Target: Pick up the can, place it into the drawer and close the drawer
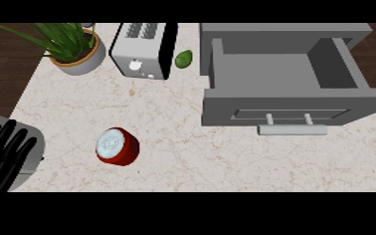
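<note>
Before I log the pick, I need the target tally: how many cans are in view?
1. The red can stands on the counter, lower left, near the left hand. The open drawer holds none in its visible part; none seen elsewhere.

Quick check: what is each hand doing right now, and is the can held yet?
Left hand: open, fingers straight, resting at the view's left edge, holding nothing.
Right hand: not in view.
The red can with the white top stands on the counter, untouched.

One head view looks steeply down on the counter [191,129], seemingly from fairly close above.
</note>
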`<act>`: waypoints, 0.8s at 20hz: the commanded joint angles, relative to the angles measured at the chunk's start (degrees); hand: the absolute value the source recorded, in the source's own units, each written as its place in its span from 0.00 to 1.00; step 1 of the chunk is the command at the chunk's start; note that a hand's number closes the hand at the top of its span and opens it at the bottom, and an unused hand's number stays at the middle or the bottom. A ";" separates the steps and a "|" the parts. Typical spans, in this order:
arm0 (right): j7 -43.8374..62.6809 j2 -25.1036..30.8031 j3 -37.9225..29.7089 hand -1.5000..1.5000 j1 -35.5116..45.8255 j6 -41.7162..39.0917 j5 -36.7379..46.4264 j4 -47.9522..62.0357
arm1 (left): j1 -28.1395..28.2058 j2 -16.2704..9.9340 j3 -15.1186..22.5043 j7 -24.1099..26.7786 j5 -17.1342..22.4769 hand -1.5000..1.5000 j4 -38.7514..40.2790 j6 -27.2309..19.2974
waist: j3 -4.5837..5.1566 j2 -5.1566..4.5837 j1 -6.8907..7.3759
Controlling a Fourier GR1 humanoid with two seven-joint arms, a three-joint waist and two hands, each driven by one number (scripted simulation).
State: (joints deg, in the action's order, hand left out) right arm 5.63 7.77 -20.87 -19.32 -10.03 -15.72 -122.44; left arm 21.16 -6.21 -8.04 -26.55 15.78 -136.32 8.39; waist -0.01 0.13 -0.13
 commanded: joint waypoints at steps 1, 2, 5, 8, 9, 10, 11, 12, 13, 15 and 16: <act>-1.85 -0.81 -1.20 0.00 -2.84 -2.78 -1.30 -0.40 | -2.46 1.41 -0.82 -5.56 6.60 0.00 -2.65 -2.77 | -0.01 -0.03 -0.15; -3.11 -1.73 -0.91 0.00 -4.82 -3.77 -1.04 -1.69 | -2.39 2.74 1.41 -5.96 5.12 0.00 -3.85 -3.40 | -0.02 0.01 -0.25; -1.01 0.49 -2.88 0.00 -0.79 -3.55 -1.52 1.43 | 0.87 3.06 -1.53 -1.69 8.99 0.00 -0.09 1.41 | 0.03 -0.02 0.42; -3.83 -0.45 -5.12 0.00 -4.44 -7.74 -4.02 1.65 | -8.02 3.37 0.93 -7.59 5.04 0.00 2.41 -4.74 | -0.01 -0.09 -0.28; -0.11 -0.11 -5.40 0.00 -2.96 -5.28 -4.85 -0.68 | -5.60 5.62 3.03 -0.30 3.17 0.00 8.36 -0.54 | 0.03 -0.10 -0.18; -4.34 -2.96 -3.53 0.00 -3.73 -6.65 -1.29 1.95 | -8.94 2.07 -1.81 -7.96 8.19 0.00 4.77 -3.44 | 0.00 -0.10 -0.09; -4.60 -3.37 -5.14 0.00 -5.36 -7.27 -2.91 0.70 | -8.25 4.70 1.56 -4.94 4.51 0.00 6.80 -3.43 | 0.01 -0.08 -0.21; -7.74 -3.04 -5.30 0.00 -6.11 -10.18 -1.12 4.37 | -6.33 4.02 -0.55 -2.03 5.33 0.00 8.74 -0.65 | 0.01 -0.07 -0.07; -3.53 -0.11 -8.22 0.00 -4.15 -9.76 -6.41 2.07 | -8.48 5.61 1.82 -0.32 2.27 0.00 11.71 -1.66 | 0.02 -0.09 -0.19; -2.55 -2.58 -6.94 0.00 -4.04 -8.60 -2.84 1.09 | -8.58 4.71 0.11 -0.58 4.15 0.00 11.73 -0.75 | 0.02 -0.09 -0.03; -4.30 -0.21 -9.70 0.00 -4.75 -11.40 -6.23 3.56 | -5.18 6.11 7.29 4.11 -3.10 0.00 11.79 -4.41 | 0.01 -0.07 -0.12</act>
State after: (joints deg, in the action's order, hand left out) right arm 1.89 6.29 -27.58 -23.59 -18.76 -19.58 -120.40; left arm 14.15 -1.56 -6.10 -27.56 18.31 -127.10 6.11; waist 0.00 0.05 -0.23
